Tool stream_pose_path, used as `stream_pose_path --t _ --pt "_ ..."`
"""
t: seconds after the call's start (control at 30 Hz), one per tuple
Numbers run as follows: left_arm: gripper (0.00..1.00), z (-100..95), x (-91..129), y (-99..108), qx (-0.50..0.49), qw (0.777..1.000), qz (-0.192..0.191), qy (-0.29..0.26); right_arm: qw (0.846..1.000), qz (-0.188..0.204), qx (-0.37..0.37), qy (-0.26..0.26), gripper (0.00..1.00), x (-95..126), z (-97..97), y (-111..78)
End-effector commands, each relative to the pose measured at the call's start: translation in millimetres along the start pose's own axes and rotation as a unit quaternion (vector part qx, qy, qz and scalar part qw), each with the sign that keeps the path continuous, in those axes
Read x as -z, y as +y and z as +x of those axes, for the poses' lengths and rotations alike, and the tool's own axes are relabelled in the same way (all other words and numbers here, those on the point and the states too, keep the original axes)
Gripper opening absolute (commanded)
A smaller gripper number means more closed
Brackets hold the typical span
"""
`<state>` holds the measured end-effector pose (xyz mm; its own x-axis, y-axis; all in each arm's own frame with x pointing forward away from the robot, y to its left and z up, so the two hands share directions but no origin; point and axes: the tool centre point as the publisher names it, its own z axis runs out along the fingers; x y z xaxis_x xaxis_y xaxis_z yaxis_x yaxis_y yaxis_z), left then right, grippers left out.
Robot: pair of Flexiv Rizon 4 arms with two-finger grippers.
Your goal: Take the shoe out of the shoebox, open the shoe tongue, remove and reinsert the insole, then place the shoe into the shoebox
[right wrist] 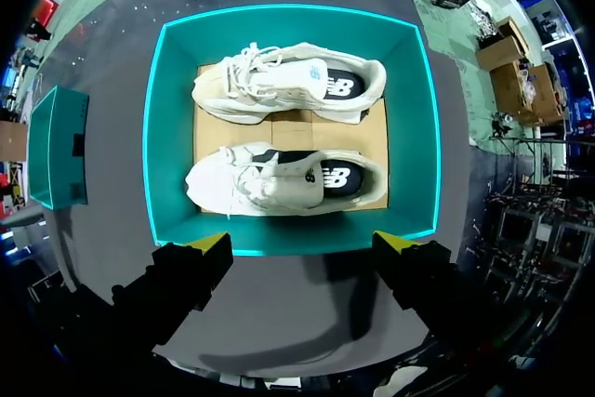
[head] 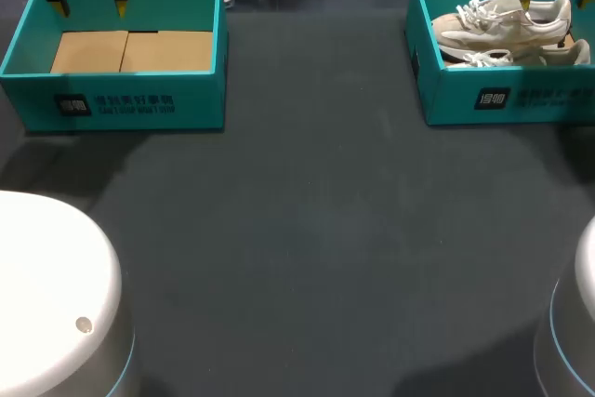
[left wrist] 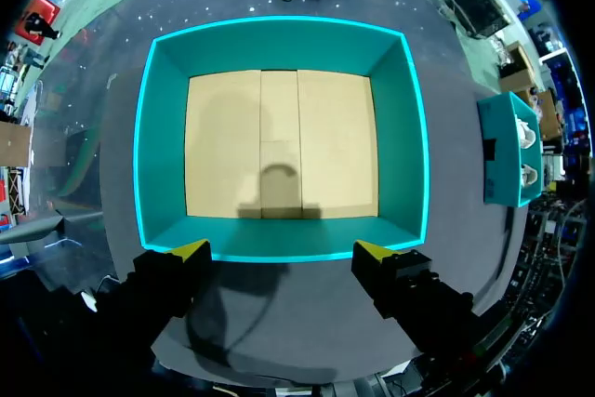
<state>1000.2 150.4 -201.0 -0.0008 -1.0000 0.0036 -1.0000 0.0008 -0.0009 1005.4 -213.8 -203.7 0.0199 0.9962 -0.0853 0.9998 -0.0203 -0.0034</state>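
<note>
The table (head: 307, 258) has a dark grey, matt covering that looks slightly rough, like rubber or felt. The left box (head: 121, 104) and the right box (head: 521, 99) are both thin card, with a smooth, matt teal coat on the walls and bare, dull brown cardboard on the floor. The shoes (right wrist: 279, 178) in the right box have cream uppers of soft, matt cloth with suede-like panels, woven cloth laces and a smoother pale sole, while the base of the left arm (head: 46, 295) is a smooth white shell with a soft gloss.
</note>
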Motion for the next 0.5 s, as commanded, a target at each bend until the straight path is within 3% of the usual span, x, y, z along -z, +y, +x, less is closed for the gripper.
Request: stream_pose_path --t 0.03,0.3,0.5 --pt "1.0 0.2 0 0 0.0 1.0 0.0 -0.001 1.0 0.002 0.002 0.004 1.0 -8 -21.8 3.4" --pt "1.0 0.2 0 0 0.0 1.0 0.0 -0.001 1.0 0.007 0.012 0.0 1.0 -34 -58.0 14.2" --pt "1.0 0.2 0 0 0.0 1.0 0.0 -0.001 0.999 0.024 0.022 -0.003 1.0 -59 -70.7 25.3"
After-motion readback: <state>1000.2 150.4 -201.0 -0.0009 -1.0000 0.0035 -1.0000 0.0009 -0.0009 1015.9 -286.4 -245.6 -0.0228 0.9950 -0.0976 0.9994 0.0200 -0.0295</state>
